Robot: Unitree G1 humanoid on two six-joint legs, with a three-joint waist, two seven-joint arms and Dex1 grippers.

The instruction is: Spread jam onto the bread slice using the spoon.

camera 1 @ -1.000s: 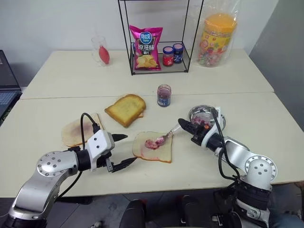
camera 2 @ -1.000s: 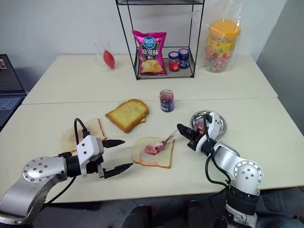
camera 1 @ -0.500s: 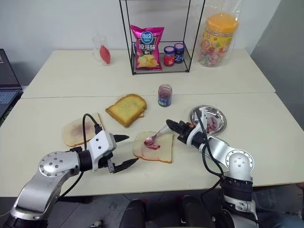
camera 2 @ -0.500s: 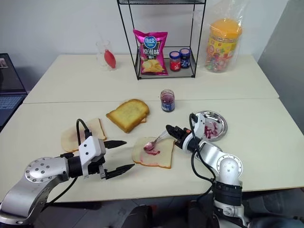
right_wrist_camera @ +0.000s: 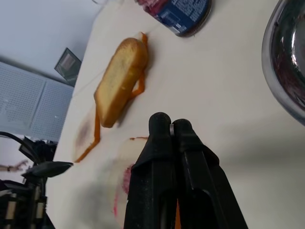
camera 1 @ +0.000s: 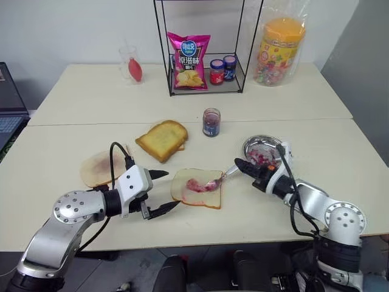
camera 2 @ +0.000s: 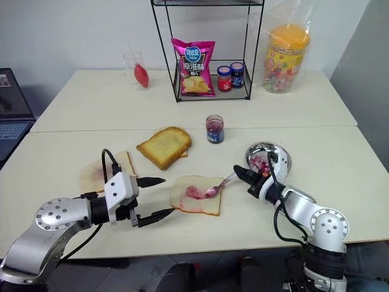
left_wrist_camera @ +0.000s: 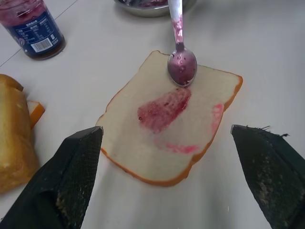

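Observation:
The bread slice (camera 1: pixel 196 188) lies on the table near the front, with a red jam (left_wrist_camera: pixel 164 109) smear at its middle. The silver spoon (left_wrist_camera: pixel 181 67) rests bowl-down on the slice's right edge, its bowl tinted purple. My right gripper (camera 1: pixel 241 167) is shut on the spoon's handle, just right of the slice. The left gripper (camera 1: pixel 172 189) stands open at the slice's left edge, one finger to each side, not touching it. The jam jar (camera 1: pixel 211 121) stands behind the slice.
A toasted slice (camera 1: pixel 161 140) and a pale stained slice (camera 1: pixel 99 169) lie to the left. A metal bowl (camera 1: pixel 262 150) smeared with jam sits behind my right gripper. At the back stand a wire rack (camera 1: pixel 203 85) with a chips bag, a yellow-lidded tub (camera 1: pixel 278 50) and a glass (camera 1: pixel 129 64).
My right gripper pushed the spoon left across the slice, then drew it back right to the slice's right edge. The left gripper stayed in place, open.

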